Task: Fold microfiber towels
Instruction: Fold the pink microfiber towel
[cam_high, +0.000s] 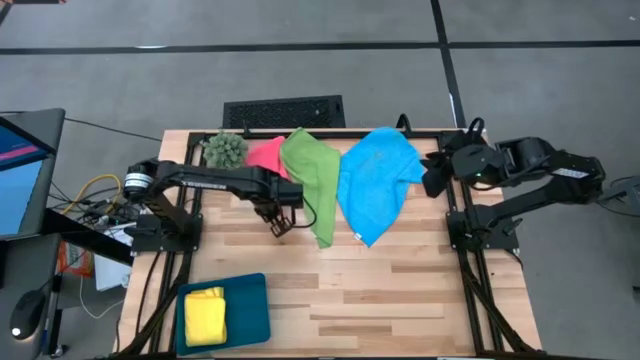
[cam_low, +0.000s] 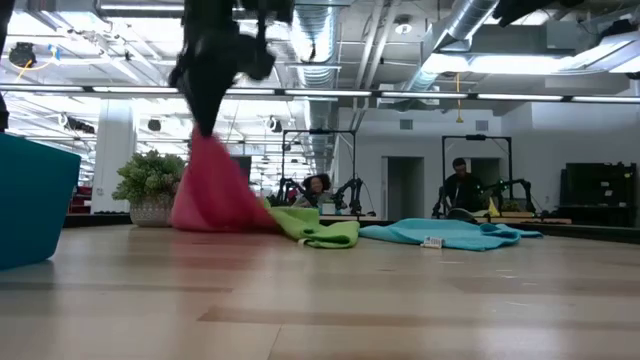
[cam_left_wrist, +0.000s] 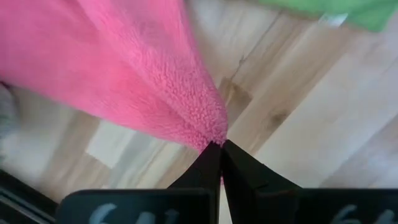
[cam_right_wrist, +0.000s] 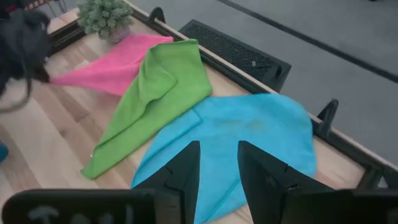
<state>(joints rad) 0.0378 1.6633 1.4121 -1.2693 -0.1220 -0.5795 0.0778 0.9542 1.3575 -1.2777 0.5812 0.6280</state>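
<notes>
— Left arm (cam_high: 215, 182): black throughout, long boxy link; silver ring at the base joint; thin black cable looped beside the wrist; base bolted on a black frame.
— And the fingers (cam_left_wrist: 208, 171) up close: matte black, tapering to fine tips; pale lettering on the housing, too blurred to read.
— Right arm (cam_high: 540, 165): same black finish; rounded, bulky joint housings; glossy highlights.
— Its fingers (cam_right_wrist: 186, 168): black, flat, wedge-shaped; faint pale markings on the block behind.

A spiky green plant (cam_high: 226, 149) stood at the wooden table's (cam_high: 380, 290) far edge, and a teal tray (cam_high: 250, 310) sat near its front-left corner.
</notes>
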